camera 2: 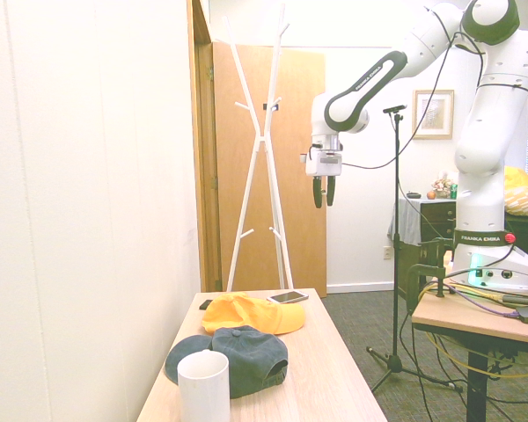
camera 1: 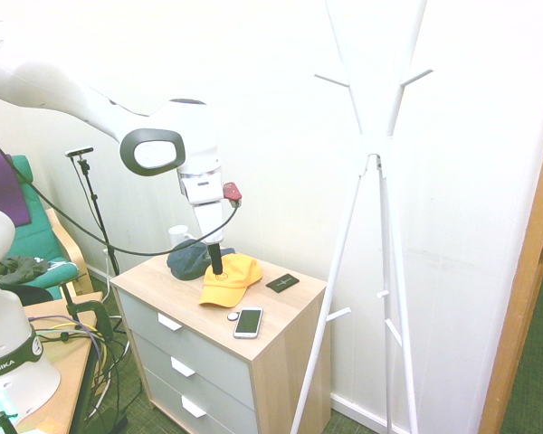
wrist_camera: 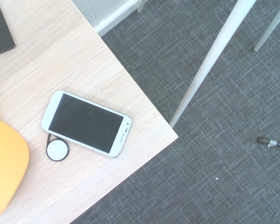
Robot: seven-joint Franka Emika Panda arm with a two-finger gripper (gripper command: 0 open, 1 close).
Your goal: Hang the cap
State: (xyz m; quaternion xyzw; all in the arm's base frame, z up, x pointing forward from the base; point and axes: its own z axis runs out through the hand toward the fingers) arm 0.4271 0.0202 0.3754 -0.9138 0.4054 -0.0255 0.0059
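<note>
Above surface | my gripper (camera 2: 324,192) hangs high, jaws wide open, holding nothing | cap (camera 1: 228,278) lies mid-surface beside dark blue cap (camera 1: 190,260), phone (camera 1: 248,322) near front edge | coat rack (camera 1: 376,163) bare | I judge nothing done: grasp, lift, hang all left

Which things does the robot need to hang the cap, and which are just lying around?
For the job: yellow cap, white coat stand, gripper.

Just lying about: dark blue cap, white phone, white cup, round white tag, small black card.
</note>
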